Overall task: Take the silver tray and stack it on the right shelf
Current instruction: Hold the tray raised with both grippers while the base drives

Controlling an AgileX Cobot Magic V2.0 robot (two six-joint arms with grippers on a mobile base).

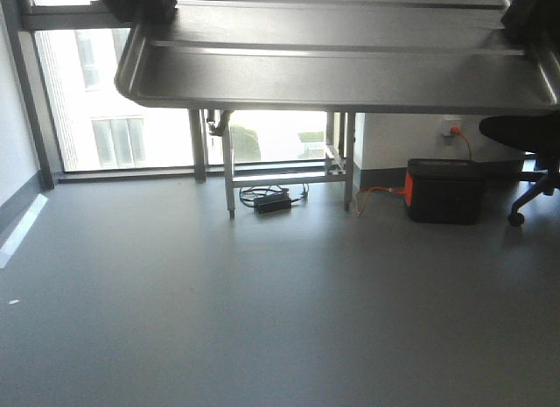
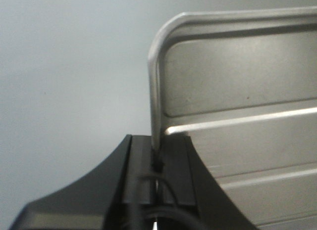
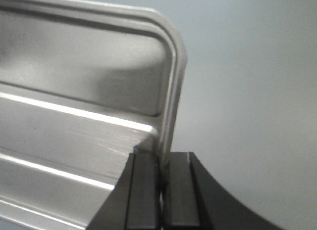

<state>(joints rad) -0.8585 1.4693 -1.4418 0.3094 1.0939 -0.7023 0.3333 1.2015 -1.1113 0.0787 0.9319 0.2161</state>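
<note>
The tray [image 1: 332, 74] is off any bench and held in the air between both arms. In the front view it fills the 12 o'clock band, seen from above and slightly tilted. The left pincer [image 2: 157, 161] is clamped on the tray's short rim at its left end, jaws pressed against either face of the rim. The right pincer [image 3: 163, 161] grips the opposite short rim the same way. Both wrist views show only plain grey floor behind the tray.

My reading is that the grab is done and the carry is in hand. The shelf is not plainly in view. A steel frame [image 1: 289, 175] stands by the window [image 1: 131, 109] just above centre, but no rollers can be made out on it, so I cannot tell whether it belongs to the shelf. The next move probably calls for turning toward 3 o'clock, with both arms moving together so the tray does not twist or slip from the rim grips. It would then be levelled before being set down.

The tray is the main container. The parts of its ridged base that show in the wrist views are bare, with nothing in it. A black box [image 1: 442, 190] with an orange edge sits on the floor at 3 o'clock, and its contents are hidden. A chair [image 1: 525, 140] is just beyond it, and a cable [image 1: 271, 199] lies under the frame.
</note>
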